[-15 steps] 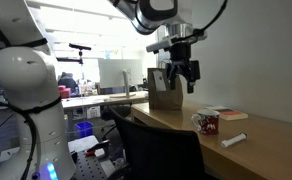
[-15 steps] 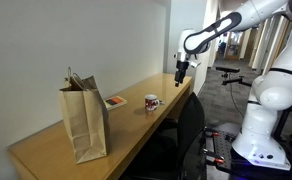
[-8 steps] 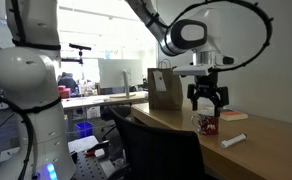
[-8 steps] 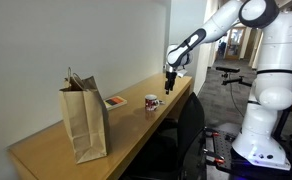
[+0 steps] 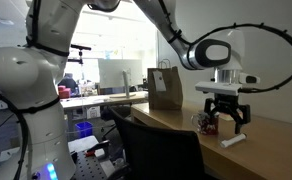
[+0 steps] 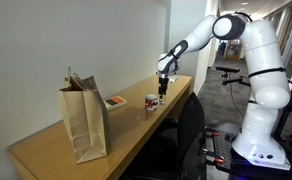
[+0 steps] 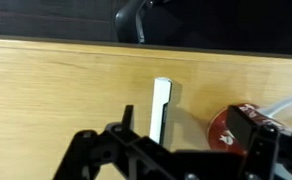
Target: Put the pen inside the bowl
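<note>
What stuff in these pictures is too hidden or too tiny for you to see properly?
- Mug, wrist view: the claw and the bottom edge cut it off, so its inside is hidden.
- Paper bag, in an exterior view: its walls hide whatever is inside.
- Pen: plain in the wrist view, too small to find in that exterior view.

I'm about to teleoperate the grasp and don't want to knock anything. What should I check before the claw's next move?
1. Claw open and empty: ok.
2. Pen lying flat on the table, uncovered: ok.
3. Pen roughly centred under the claw in the wrist view: ok.
4. Claw lowered around the pen: not ok, it hovers above.
5. Mug upright, apart from the pen: ok.
6. Mug empty inside: cannot tell.
</note>
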